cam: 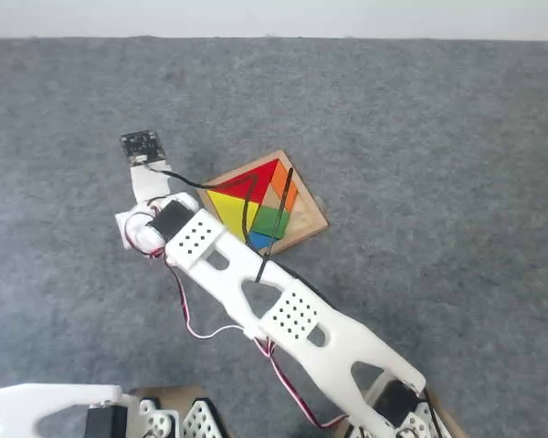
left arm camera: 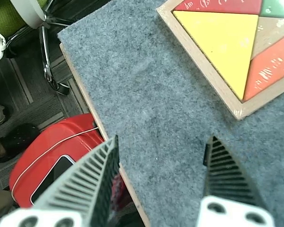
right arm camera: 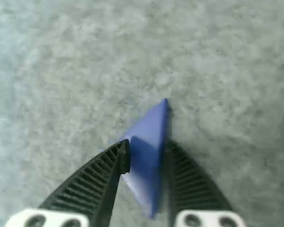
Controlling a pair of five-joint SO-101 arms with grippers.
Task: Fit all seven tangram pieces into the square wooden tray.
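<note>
The square wooden tray (cam: 312,222) lies turned like a diamond at mid-table and holds red, yellow, orange, green and blue pieces. In the right wrist view my right gripper (right arm camera: 144,158) is closing on a blue triangle piece (right arm camera: 151,137), edge-on between its fingers on the grey mat. From above, the right arm (cam: 256,283) stretches across the tray's near corner, with its wrist left of the tray. My left gripper (left arm camera: 163,142) stands open with nothing between its fingers, above the mat. The tray (left arm camera: 199,59) with its yellow triangle (left arm camera: 227,42) lies beyond it.
Grey mat covers the table. The table's edge (left arm camera: 92,111) runs close to the left gripper, with a red case (left arm camera: 47,151) and a chair base on the floor past it. A black cable (cam: 247,205) crosses the tray.
</note>
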